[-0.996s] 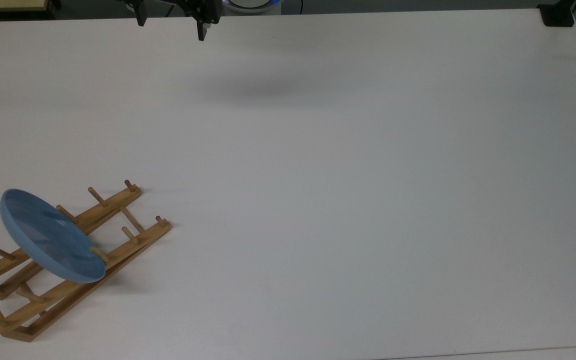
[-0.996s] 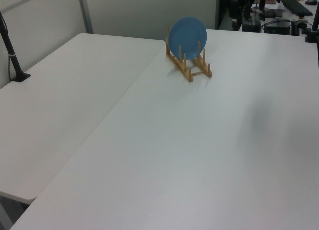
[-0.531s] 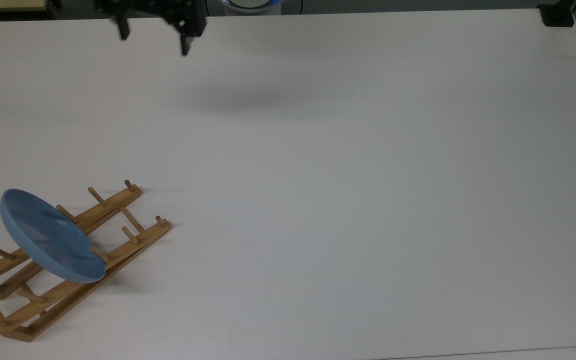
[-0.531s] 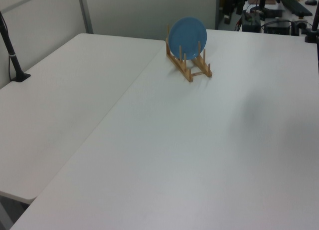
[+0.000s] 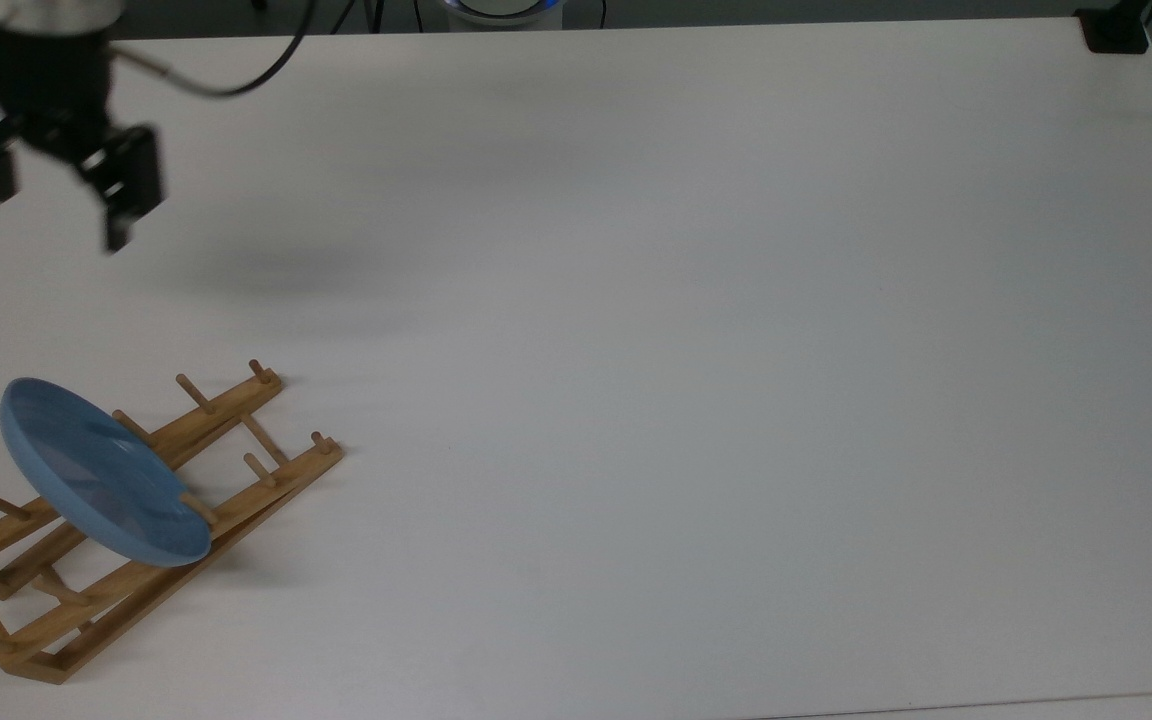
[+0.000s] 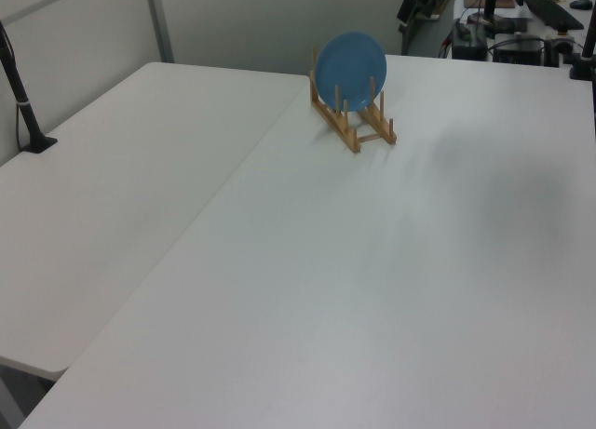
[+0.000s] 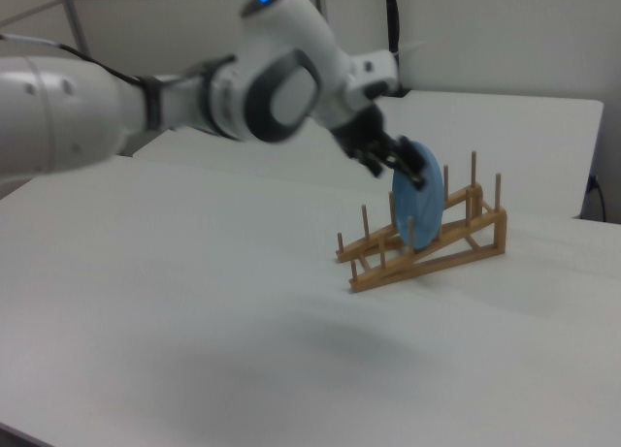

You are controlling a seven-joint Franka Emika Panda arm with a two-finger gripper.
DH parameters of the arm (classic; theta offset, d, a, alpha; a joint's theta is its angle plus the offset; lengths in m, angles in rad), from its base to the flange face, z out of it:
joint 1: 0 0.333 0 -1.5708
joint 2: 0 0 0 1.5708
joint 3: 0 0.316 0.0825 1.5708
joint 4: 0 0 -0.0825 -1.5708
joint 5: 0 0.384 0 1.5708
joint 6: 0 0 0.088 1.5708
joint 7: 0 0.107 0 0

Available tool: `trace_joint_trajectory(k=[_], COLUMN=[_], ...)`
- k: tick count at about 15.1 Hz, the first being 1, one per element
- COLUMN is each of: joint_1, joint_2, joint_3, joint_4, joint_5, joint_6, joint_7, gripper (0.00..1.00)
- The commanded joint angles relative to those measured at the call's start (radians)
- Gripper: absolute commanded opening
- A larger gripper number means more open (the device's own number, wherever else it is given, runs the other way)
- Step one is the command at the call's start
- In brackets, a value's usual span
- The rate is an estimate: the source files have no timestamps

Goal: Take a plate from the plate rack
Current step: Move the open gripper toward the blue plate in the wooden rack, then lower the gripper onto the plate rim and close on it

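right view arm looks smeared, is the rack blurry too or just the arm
Just the arm: in the right view the arm and claw are motion-smeared, while the plate rack and plate are sharp; in the top view the claw is blurred too, with a soft shadow on the table.

The plate point(image 5: 101, 472) is round, shallow and plain matte blue with a raised rim; it stands on edge in the plate rack point(image 5: 226, 413), leaning between the pegs near the rack's middle; in the left view the plate point(image 6: 349, 70) shows its full round face above the plate rack point(image 6: 357, 127); the rack is light brown wood, two long parallel rails joined by crossbars, each with short upright pegs; it lies at the top view's lower left, on the white table point(image 5: 696, 350).
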Motion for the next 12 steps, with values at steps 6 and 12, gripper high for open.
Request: trace_joint_trajectory(k=[6,12], joint_1=[0.004,0.011], joint_2=[0.208,0.188], joint_3=[-0.080,-0.075], joint_4=[0.083,0.081], joint_5=[-0.008,-0.016], joint_6=[0.338,0.328], joint_7=[-0.019,-0.037], gripper=[0.62,0.62])
